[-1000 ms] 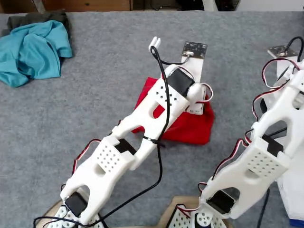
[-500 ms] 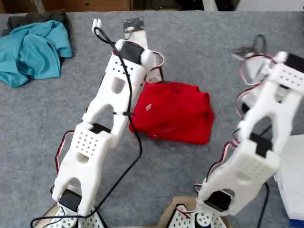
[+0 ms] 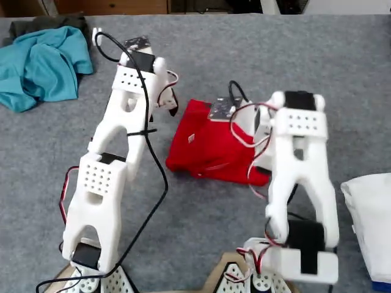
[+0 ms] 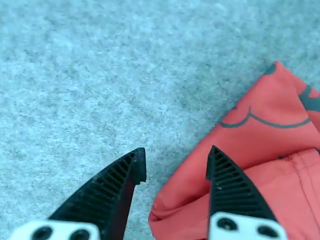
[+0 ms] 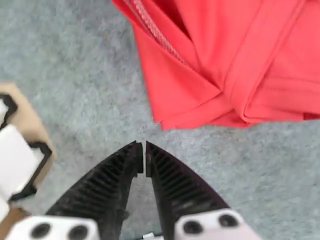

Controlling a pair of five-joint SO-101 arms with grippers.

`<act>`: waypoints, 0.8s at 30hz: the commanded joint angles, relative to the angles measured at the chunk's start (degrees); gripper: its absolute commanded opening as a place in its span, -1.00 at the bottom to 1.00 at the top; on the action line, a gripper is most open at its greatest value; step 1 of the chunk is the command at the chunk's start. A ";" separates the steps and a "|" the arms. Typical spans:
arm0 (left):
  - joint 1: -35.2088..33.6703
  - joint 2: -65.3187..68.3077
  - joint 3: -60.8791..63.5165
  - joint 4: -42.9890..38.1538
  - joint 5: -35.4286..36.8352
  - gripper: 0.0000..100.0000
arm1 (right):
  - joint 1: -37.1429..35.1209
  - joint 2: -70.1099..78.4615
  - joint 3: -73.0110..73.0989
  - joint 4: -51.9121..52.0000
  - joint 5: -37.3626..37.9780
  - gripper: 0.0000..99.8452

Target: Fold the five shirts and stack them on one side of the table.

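Note:
A folded red shirt [image 3: 211, 146] lies on the grey table at mid-table. My left gripper [image 3: 171, 107] sits at the shirt's far left corner. In the left wrist view it [image 4: 175, 159] is open, one finger over the red shirt's [image 4: 260, 165] edge and the other over bare carpet. My right arm hangs over the shirt's right side. In the right wrist view my right gripper [image 5: 143, 148] is shut with nothing in it, just off the hem of the red shirt [image 5: 220, 60].
A crumpled teal shirt [image 3: 43, 61] lies at the far left corner, with a dark shirt [image 3: 49, 24] behind it. A folded white shirt [image 3: 369, 210] lies at the right edge. The arms' bases [image 3: 232, 274] stand at the near edge.
My left arm swung left off the red shirt to its far left corner. My right arm swung in from the right edge to hang over the shirt's right side, uncovering the white shirt.

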 commanded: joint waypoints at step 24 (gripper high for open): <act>-27.43 -4.09 8.35 0.62 0.18 -0.58 | -21.14 -20.09 28.26 -20.48 -9.85 -0.98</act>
